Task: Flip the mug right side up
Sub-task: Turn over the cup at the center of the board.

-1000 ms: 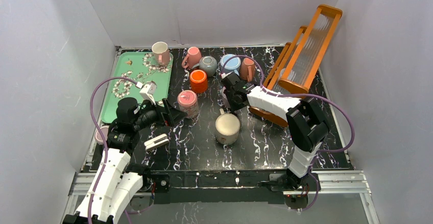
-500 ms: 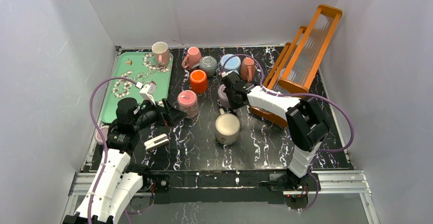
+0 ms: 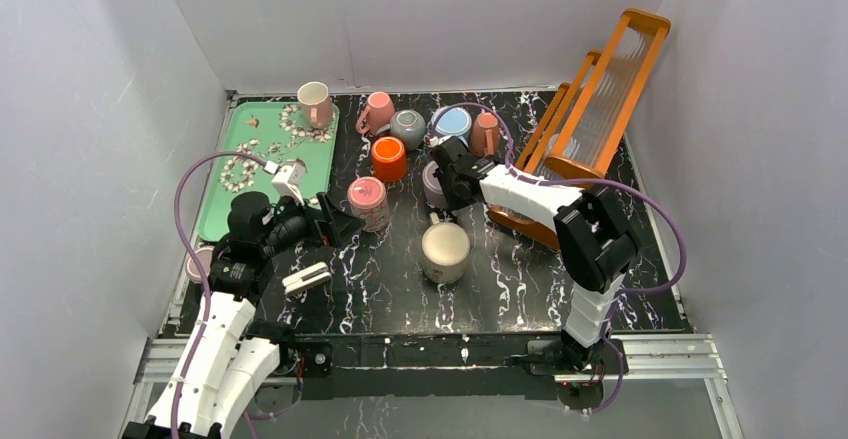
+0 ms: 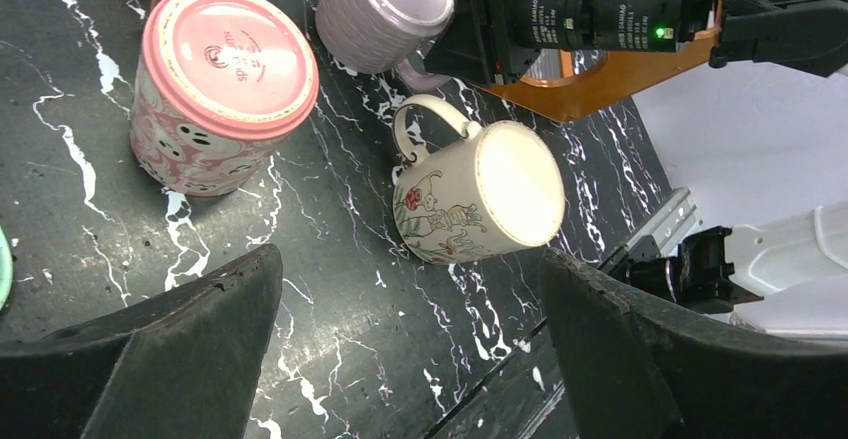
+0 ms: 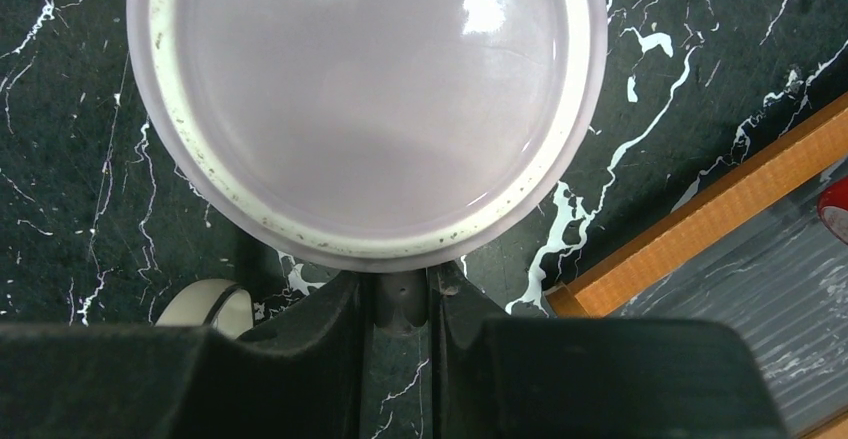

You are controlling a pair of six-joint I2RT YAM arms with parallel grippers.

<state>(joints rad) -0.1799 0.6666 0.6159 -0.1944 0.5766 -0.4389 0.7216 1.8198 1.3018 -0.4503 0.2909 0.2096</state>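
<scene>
Lilac mug [image 5: 370, 99], right hand [image 5: 400, 287] clamped on its handle, left hand [image 3: 322, 251] spread apart beside pink mug [image 4: 225, 89]

Left arm [image 3: 215, 344]: white moulded shells, black joint housings; left purple cable [image 3: 181, 199] in a wide loop; left pincer [image 4: 410, 264] with broad matt black fingers [image 4: 150, 349], grainy surface, and black end pieces [image 3: 307, 278]. Right arm [image 3: 525, 197]: matching white shells and black joints; right purple cable [image 3: 681, 249] in a long arc; black wrist lens barrel [image 4: 600, 9] with white lettering and a small green lamp [image 4: 657, 32]; right pincer [image 5: 400, 304] with black fingers [image 5: 300, 359], smooth, square-edged.
</scene>
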